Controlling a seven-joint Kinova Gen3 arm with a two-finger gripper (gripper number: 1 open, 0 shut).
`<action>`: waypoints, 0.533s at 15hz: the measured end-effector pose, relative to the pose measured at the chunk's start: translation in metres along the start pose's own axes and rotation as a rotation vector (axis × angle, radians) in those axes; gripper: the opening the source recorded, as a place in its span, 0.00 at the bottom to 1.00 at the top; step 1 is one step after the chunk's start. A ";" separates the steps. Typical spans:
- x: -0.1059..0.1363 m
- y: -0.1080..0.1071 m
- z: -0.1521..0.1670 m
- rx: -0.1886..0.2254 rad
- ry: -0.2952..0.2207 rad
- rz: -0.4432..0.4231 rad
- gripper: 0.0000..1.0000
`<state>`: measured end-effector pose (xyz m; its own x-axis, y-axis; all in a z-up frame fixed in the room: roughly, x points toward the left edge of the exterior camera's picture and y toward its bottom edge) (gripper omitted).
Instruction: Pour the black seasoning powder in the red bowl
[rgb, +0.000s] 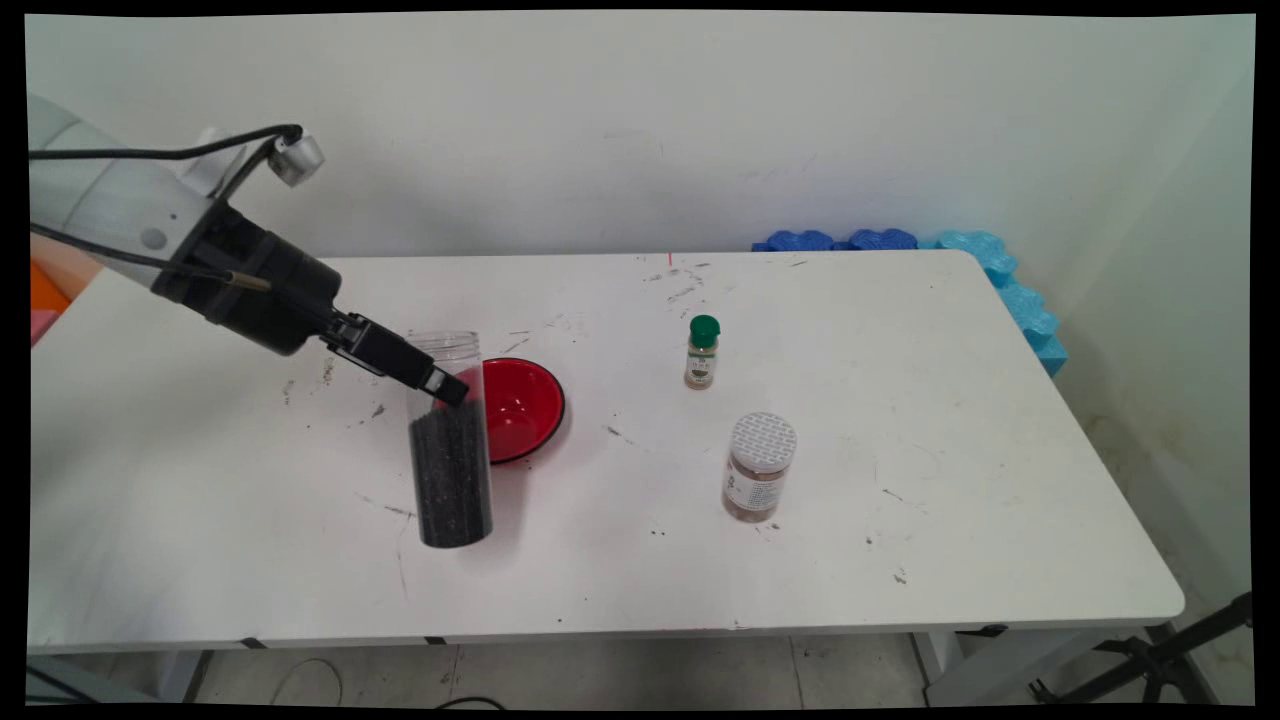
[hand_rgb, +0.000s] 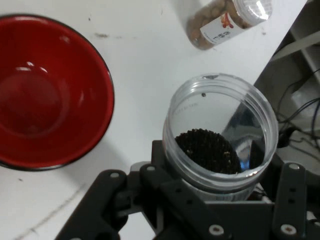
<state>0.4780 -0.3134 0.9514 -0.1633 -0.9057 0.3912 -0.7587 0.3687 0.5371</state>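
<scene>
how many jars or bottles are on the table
3: an open clear jar of black grains gripped by the hand beside the red bowl, a green-capped bottle mid-table, and a white-lidded jar nearer the front.

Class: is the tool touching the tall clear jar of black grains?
Touching. In the hand view the tool closes round the clear jar just below its open rim; the main view shows its tip against the jar's upper wall.
</scene>
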 end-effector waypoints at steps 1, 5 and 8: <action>0.000 -0.002 0.003 -0.014 -0.006 -0.032 0.00; 0.000 -0.010 0.014 -0.041 -0.020 -0.160 0.00; 0.001 -0.020 0.023 -0.042 -0.013 -0.286 0.00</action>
<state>0.4779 -0.3269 0.9238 0.0450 -0.9767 0.2099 -0.7482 0.1063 0.6550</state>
